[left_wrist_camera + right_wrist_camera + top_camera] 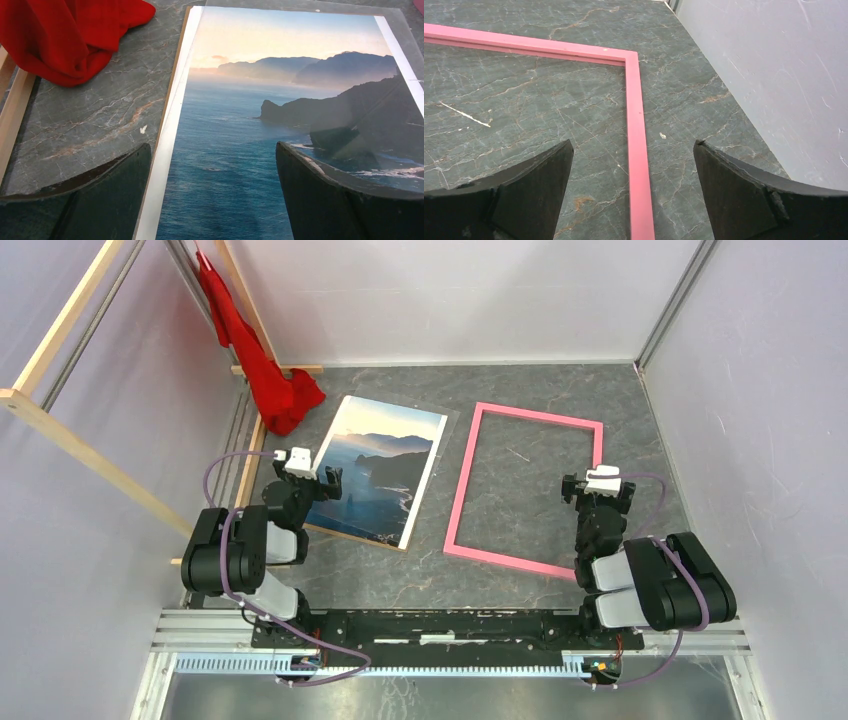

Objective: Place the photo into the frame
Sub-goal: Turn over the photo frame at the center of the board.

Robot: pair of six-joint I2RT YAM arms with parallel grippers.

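Note:
The photo (378, 468) of blue mountains and sea lies face up on a brown backing board, left of centre. It fills the middle and right of the left wrist view (260, 125). A clear sheet seems to lie over it. The pink frame (527, 420) lies flat to its right, pink side up, empty inside. My left gripper (313, 483) is open and empty above the photo's left edge, one finger on each side of that edge. My right gripper (598, 490) is open and empty above the frame's right rail (636, 130), which runs between the fingers.
A red cloth (270, 370) hangs and bunches at the back left, next to a wooden rack (60, 420); it also shows in the left wrist view (65, 35). Grey walls stand close on the right (774, 65) and at the back.

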